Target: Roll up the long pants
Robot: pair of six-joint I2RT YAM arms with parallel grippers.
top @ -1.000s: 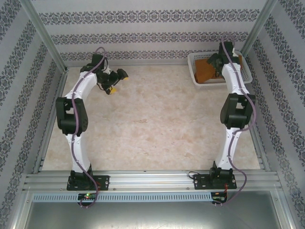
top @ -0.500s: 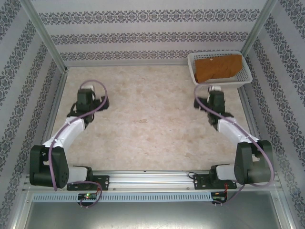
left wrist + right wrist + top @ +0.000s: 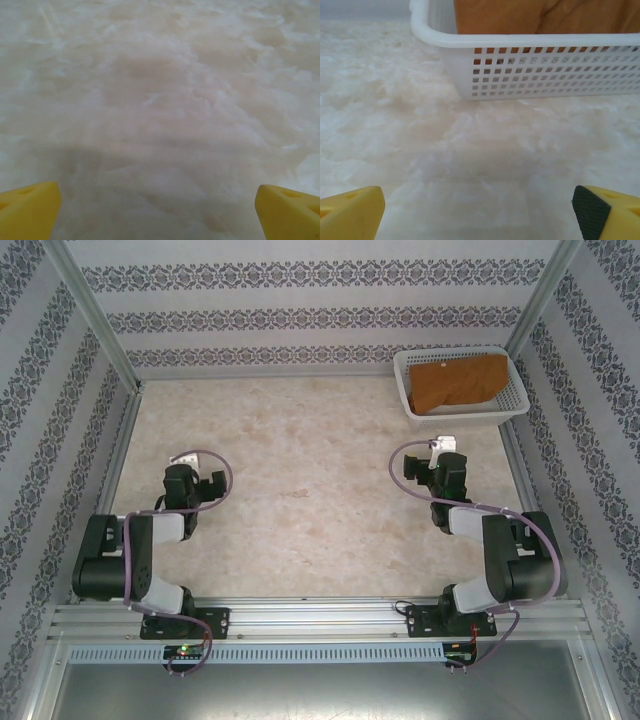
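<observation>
The long pants (image 3: 460, 381) lie bunched, rust-brown, inside the white lattice basket (image 3: 408, 397) at the table's far right corner. In the right wrist view the pants (image 3: 540, 17) show above the basket's wall (image 3: 545, 70). My right gripper (image 3: 440, 462) sits low over the table in front of the basket, well short of it. It is open, its yellow fingertips (image 3: 350, 207) wide apart with nothing between them (image 3: 477, 205). My left gripper (image 3: 195, 480) rests low at the near left, also open and holding nothing (image 3: 157, 200), with only marbled tabletop ahead of it.
Patterned walls and metal frame posts (image 3: 90, 325) close in the table on three sides. An aluminium rail (image 3: 320, 618) runs along the near edge by both arm bases. The beige marbled tabletop (image 3: 310, 470) lies between the two folded arms.
Both arms have drawn back from the far side and folded down near their bases. The right gripper has left the basket, where the pants stay. Both grippers remain open.
</observation>
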